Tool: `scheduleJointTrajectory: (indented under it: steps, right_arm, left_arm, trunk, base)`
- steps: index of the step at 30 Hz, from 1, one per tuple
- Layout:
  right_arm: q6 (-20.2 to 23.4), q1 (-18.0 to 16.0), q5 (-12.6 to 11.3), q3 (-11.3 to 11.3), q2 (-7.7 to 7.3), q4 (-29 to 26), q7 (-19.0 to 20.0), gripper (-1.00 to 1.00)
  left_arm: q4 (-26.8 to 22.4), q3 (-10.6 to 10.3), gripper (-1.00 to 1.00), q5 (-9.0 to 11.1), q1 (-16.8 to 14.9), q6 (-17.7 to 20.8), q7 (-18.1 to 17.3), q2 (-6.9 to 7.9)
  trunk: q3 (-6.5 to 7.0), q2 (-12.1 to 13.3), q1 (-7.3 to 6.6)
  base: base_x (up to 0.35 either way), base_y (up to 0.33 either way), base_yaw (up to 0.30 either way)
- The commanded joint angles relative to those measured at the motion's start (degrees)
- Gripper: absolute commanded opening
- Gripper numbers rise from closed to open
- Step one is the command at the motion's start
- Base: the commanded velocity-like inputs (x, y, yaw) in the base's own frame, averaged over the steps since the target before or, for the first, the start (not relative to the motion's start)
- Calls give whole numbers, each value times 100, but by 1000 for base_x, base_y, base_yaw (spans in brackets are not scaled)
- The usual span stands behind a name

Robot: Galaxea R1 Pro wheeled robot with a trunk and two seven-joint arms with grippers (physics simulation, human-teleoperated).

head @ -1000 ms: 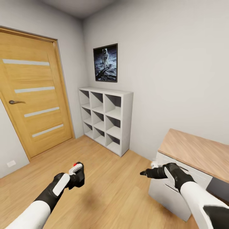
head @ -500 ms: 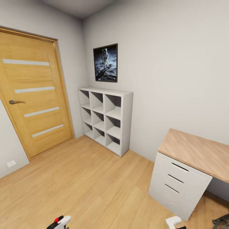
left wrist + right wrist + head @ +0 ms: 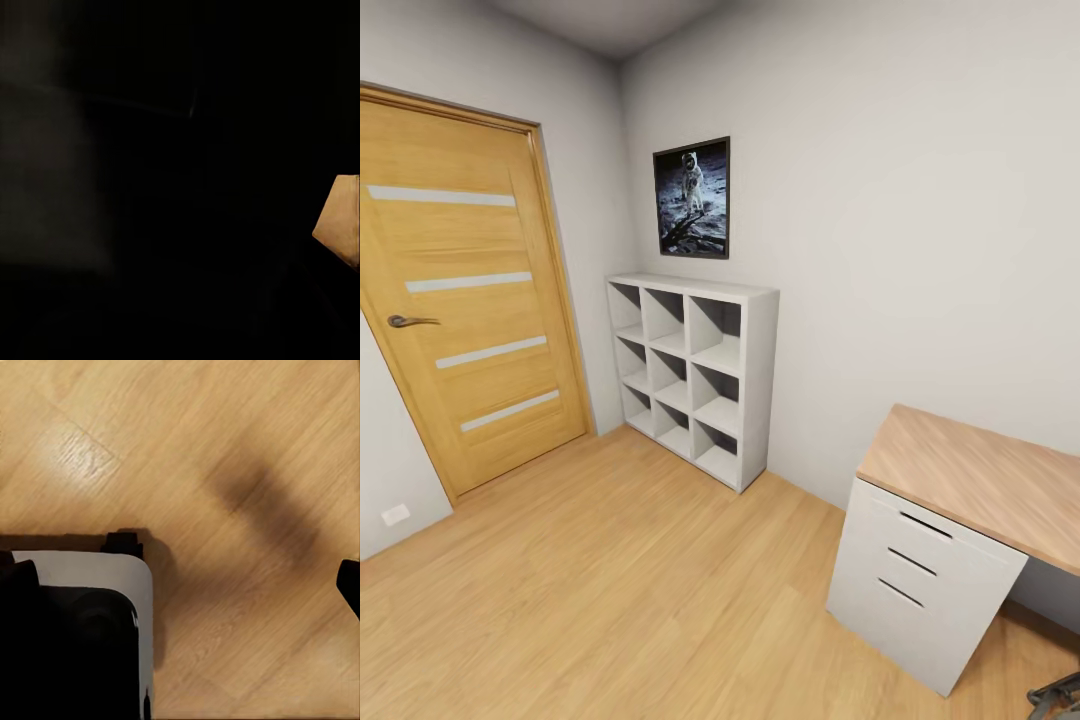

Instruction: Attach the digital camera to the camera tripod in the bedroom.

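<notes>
The digital camera and the camera tripod are out of view. The left wrist view is almost wholly black, as if something dark sits right against the lens, with a sliver of light wood floor (image 3: 341, 225) at one edge. In the right wrist view I look down on the wood floor (image 3: 225, 450) beside a white and black part of my own body (image 3: 82, 622). A small black tip (image 3: 349, 585) pokes in at the frame's edge; I cannot tell whether it is a finger.
The head view faces a room corner: a closed wooden door (image 3: 460, 290) on the left, a white cube shelf (image 3: 695, 375) under a framed astronaut poster (image 3: 692, 198), and a wood-topped desk with white drawers (image 3: 920, 570) at the right. A dark chair foot (image 3: 1057, 693) shows at bottom right.
Both arms, raised in front of me a second ago, have dropped down and left the head view. The room and the camera have not shifted.
</notes>
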Motion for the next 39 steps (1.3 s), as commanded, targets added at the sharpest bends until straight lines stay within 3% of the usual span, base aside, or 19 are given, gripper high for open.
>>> scheduleJointTrajectory:
  steps: [1,3,8,21,39]
  right_arm:
    - [-54,37,-57,-13,0,8,-4,100]
    - [-600,334,-387,-9,0,5,-22,100]
    - [-1067,580,-437,21,5,-1,-19,100]
    - [-1121,604,-16,69,96,-9,-28,100]
    - [-1124,604,17,73,93,-9,-28,100]
  left_arm:
    - [-2,-64,-100,27,39,14,-68,-4]
    - [0,-60,-100,51,217,-12,-487,-13]
    - [0,-56,-100,77,279,-16,-651,-11]
    - [0,-56,-100,77,284,-13,-666,-25]
    - [0,-57,-100,67,284,-12,-667,-26]
  trunk:
    - [-6,-5,0]
    - [-6,-5,0]
    - [-6,-5,0]
    - [-6,-5,0]
    - [-6,-5,0]
  base:
    - [0,0,0]
    - [0,0,0]
    - [0,0,0]
    - [4,0,0]
    - [283,0,5]
